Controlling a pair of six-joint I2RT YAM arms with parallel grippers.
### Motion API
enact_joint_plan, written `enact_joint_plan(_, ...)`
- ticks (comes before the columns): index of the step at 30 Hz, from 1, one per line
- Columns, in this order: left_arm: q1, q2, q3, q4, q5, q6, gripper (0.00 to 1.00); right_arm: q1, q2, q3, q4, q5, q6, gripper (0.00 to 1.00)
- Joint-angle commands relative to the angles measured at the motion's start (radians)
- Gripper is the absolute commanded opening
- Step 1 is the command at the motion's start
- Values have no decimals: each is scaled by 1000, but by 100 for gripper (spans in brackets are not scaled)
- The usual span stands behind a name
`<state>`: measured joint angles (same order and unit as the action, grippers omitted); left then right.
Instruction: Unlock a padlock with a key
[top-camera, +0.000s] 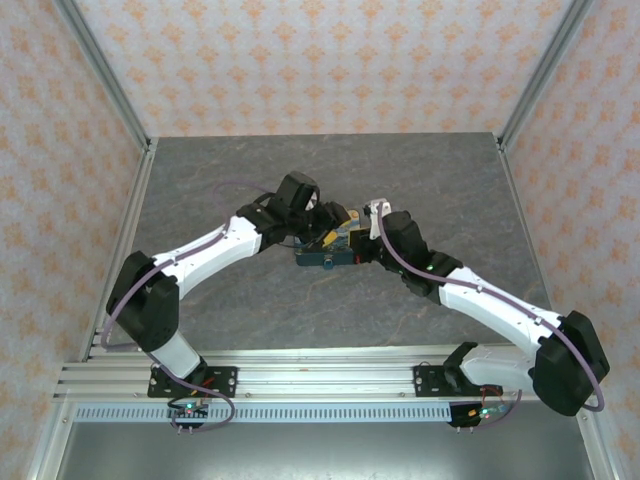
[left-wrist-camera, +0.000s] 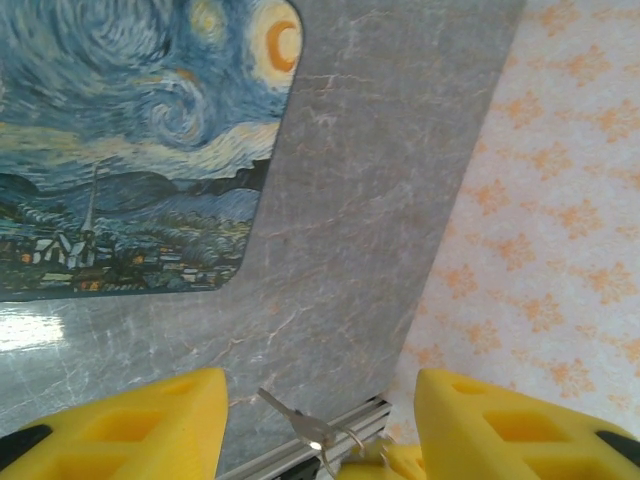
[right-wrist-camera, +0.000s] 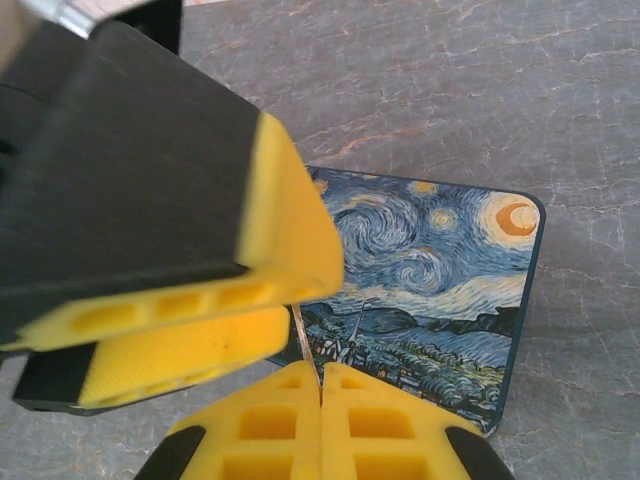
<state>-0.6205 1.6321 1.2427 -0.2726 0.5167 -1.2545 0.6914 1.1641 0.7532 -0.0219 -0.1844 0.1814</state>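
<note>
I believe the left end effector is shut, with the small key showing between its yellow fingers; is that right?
Not quite. The left end effector is open, its yellow fingers wide apart, as the left wrist view shows. The small key does show between them.

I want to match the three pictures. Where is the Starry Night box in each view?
Top external: the Starry Night box lies near the centre of the picture.
Left wrist: the box is in the upper left corner, cut off by the picture's edges.
Right wrist: the box is at centre right, with its moon corner pointing right.
Shared landmark: the grey marble table, on which the box lies in all three views.
</note>
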Motion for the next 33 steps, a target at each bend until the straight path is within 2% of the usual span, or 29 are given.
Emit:
enact_joint_plan(1,-7,17,26,23,-6,-28,51,8,1,32,-11,20,-26,0)
enact_joint_plan(8,-16,37,34,34,-10,-37,38,8,4,28,-16,23,-29,0)
enact_joint_plan(15,-23,43,41,35,-13,-40,31,8,14,28,-15,23,-33,0)
enact_joint_plan(29,-36,63,59,35,-15,-42,10,8,14,43,-37,34,-54,0)
enact_joint_plan(33,-38,68,58,34,-16,-38,0,9,15,44,-38,36,-53,0)
